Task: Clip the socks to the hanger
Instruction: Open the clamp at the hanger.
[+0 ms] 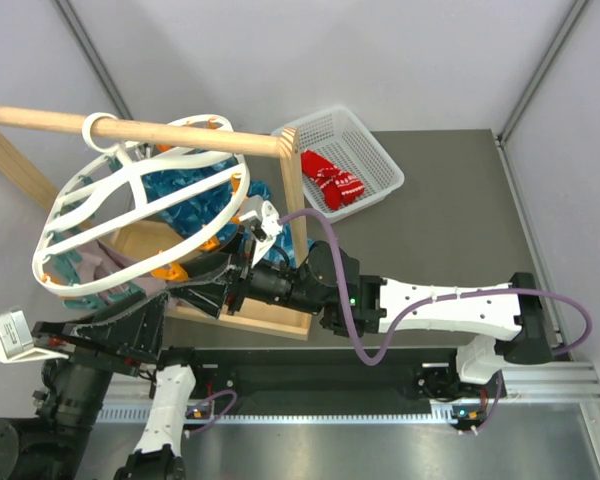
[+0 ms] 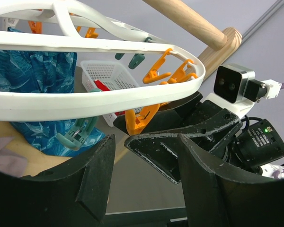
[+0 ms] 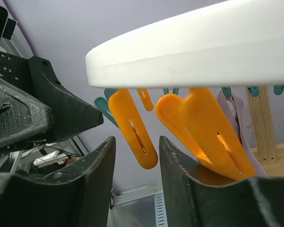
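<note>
Socks (image 1: 332, 183) in the basket (image 1: 379, 145), right of the hanger (image 1: 77, 290) on the rail (image 1: 40, 117).

One hanger (image 2: 85, 99), one mesh basket (image 1: 370, 150), one wooden rail stand (image 1: 40, 118), two arms (image 1: 450, 305) (image 1: 165, 410), one heap of red socks (image 1: 330, 182)

1. The hanger (image 1: 52, 222), a white oval frame, is hanging tilted over the near-left part of the table (image 1: 450, 230), barring any reach from above there.
2. Under its rim, orange clips (image 3: 132, 127) are dangling. One is dipping between the fingers of the right gripper (image 3: 135, 184), which are standing apart.
3. The left gripper (image 2: 144, 179) is crowding in just beside it, leaving only a narrow gap.
4. The wooden post (image 1: 291, 200) is standing between the hanger and the basket (image 1: 382, 150).
5. At far right, room is lying open above the basket.
</note>
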